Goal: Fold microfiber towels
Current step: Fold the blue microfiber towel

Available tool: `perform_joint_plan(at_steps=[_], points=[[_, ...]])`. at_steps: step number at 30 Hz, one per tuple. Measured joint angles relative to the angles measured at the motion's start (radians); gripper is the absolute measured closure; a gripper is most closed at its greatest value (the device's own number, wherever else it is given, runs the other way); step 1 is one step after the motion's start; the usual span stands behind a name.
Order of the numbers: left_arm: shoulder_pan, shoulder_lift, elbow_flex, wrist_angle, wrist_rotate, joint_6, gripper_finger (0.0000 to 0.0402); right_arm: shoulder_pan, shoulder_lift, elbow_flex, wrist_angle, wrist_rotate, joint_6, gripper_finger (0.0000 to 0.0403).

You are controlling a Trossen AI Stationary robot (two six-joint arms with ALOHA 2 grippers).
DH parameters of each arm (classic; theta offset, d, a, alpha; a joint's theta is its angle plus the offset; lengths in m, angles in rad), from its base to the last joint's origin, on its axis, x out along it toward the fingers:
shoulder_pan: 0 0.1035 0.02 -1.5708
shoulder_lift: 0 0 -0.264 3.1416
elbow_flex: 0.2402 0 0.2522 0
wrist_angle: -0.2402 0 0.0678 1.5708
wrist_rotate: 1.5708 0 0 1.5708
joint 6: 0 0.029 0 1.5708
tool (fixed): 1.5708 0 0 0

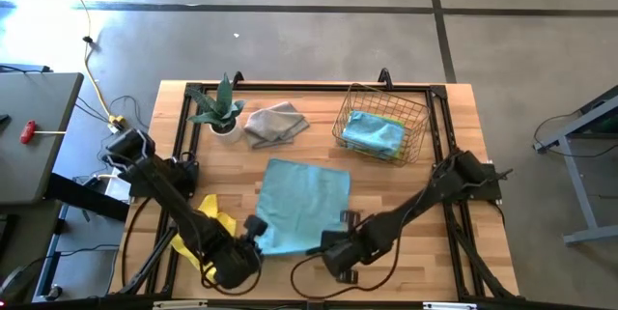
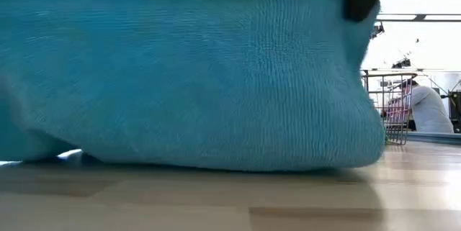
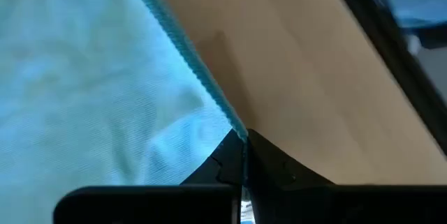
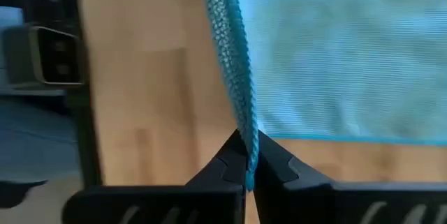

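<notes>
We judge the folding barely begun: on the table (image 1: 406,194) one light blue towel (image 1: 304,204) lies spread flat at the middle, its near corners pinched by our clamped left gripper (image 1: 253,225) and right gripper (image 1: 344,218). Grey towel (image 1: 273,123) and yellow towel (image 1: 214,221) remain unfolded; the wire basket (image 1: 382,122) load is already folded.

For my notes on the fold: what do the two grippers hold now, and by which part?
Both hold the light blue towel by its near corners: the left gripper and the right gripper each have their fingers shut on one corner's hem.
</notes>
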Motion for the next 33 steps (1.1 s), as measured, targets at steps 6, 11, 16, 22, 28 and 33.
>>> perform_joint_plan(at_steps=[6, 11, 16, 22, 28, 33], points=[[-0.009, 0.014, 0.001, 0.029, 0.076, -0.018, 0.04, 0.016, 0.025, 0.0, 0.159, -0.184, -0.002, 0.0403], [0.014, 0.006, 0.024, 0.027, 0.219, -0.011, 0.04, 0.015, 0.025, 0.0, 0.168, -0.195, 0.015, 0.0403], [0.07, 0.006, 0.027, -0.014, 0.194, 0.099, 0.04, -0.007, 0.025, 0.0, 0.086, -0.136, -0.013, 0.0403], [0.177, 0.007, 0.027, -0.181, -0.046, 0.235, 0.04, -0.063, 0.025, -0.001, -0.08, -0.07, -0.037, 0.0403], [0.295, 0.007, 0.027, -0.223, -0.106, 0.413, 0.04, -0.133, 0.025, -0.002, -0.192, -0.014, -0.059, 0.0403], [0.375, 0.007, -0.004, -0.208, -0.111, 0.618, 0.04, -0.186, 0.025, -0.002, -0.195, -0.014, -0.112, 0.0403]])
